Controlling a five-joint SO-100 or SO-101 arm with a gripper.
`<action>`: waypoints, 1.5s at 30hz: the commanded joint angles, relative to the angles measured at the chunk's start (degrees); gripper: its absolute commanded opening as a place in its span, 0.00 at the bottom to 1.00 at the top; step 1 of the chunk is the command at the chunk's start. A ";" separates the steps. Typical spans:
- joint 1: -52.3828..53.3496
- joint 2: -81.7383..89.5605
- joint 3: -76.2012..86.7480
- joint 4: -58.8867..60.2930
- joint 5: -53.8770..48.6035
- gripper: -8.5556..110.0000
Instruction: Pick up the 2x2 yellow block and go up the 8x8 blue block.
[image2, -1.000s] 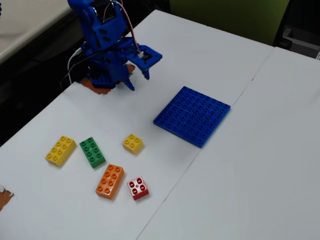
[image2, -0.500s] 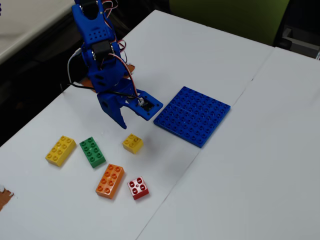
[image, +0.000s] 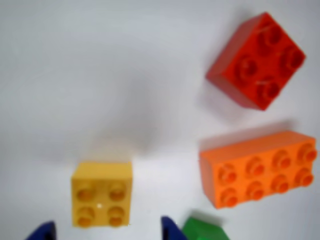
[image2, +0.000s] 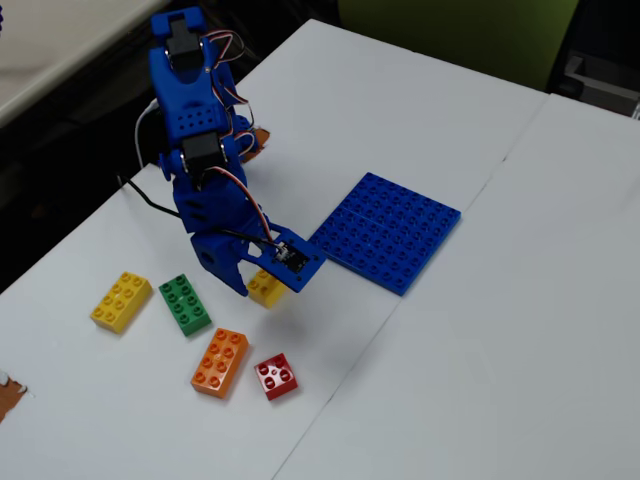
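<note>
While the arm is being seen from the side in the fixed view, the gripper (image2: 258, 283) is being held low over the white table (image2: 480, 330), its blue fingers lowered around the 2x2 yellow block (image2: 266, 289). That block is being shown resting on the table, studs up, just beside the near-left edge of the 8x8 blue block (image2: 387, 230), with a narrow strip of table between them. In the wrist view the 2x2 yellow block (image: 102, 200) is being framed at the bottom, between the two blue fingertips (image: 170, 229) that are being cut off by the lower edge; the gripper (image: 106, 231) is being held apart, wider than the block, and no contact with either side is being shown. The 8x8 blue block is being seen lying flat on the table, up and to the right of the arm in the fixed view, with nothing on it.

Four other bricks are being seen on the table. An orange eight-stud brick (image2: 220, 362) and a red square brick (image2: 275, 376) are lying close together toward the near edge in the fixed view, a green brick (image2: 185, 303) is lying left of the gripper, and a longer yellow brick (image2: 121, 301) is lying further left. In the wrist view the red square brick (image: 256, 60) is appearing upper right, the orange brick (image: 259, 169) below it, and a corner of the green brick (image: 204, 231) just right of the right fingertip
</note>
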 joint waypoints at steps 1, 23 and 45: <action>0.26 0.00 -0.70 -1.23 -1.05 0.30; -0.26 -2.90 6.06 -5.98 -0.35 0.27; -3.69 9.67 5.62 1.76 8.70 0.07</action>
